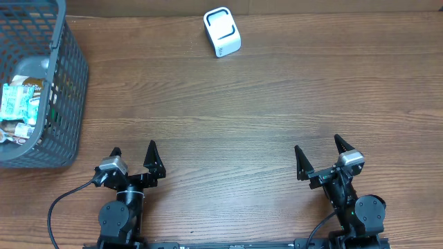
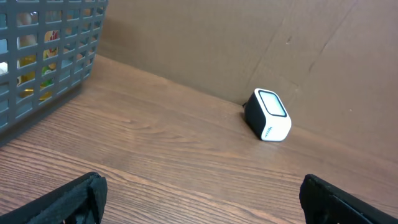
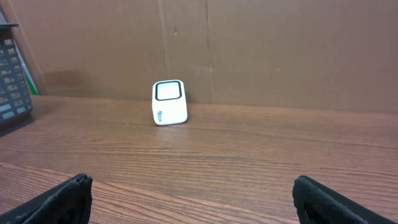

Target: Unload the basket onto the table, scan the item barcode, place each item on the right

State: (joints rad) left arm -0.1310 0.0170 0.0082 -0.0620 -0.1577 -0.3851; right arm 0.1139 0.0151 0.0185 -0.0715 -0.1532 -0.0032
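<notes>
A small white barcode scanner (image 1: 222, 32) with a dark window stands at the back of the table; it also shows in the left wrist view, scanner (image 2: 268, 116), and in the right wrist view, scanner (image 3: 169, 102). Packaged items (image 1: 19, 107) lie inside a grey basket (image 1: 73, 83) at the far left. My left gripper (image 1: 134, 156) rests open near the front edge, nothing between its fingers (image 2: 74, 199). My right gripper (image 1: 319, 155) is open too, with nothing between its fingers (image 3: 323, 202). Both are far from the scanner.
A brown cardboard wall (image 3: 249, 50) runs along the back of the wooden table (image 1: 228, 124). The grey basket (image 2: 43, 56) takes up the left side. Black cables (image 1: 59, 207) trail from the arm bases at the front edge.
</notes>
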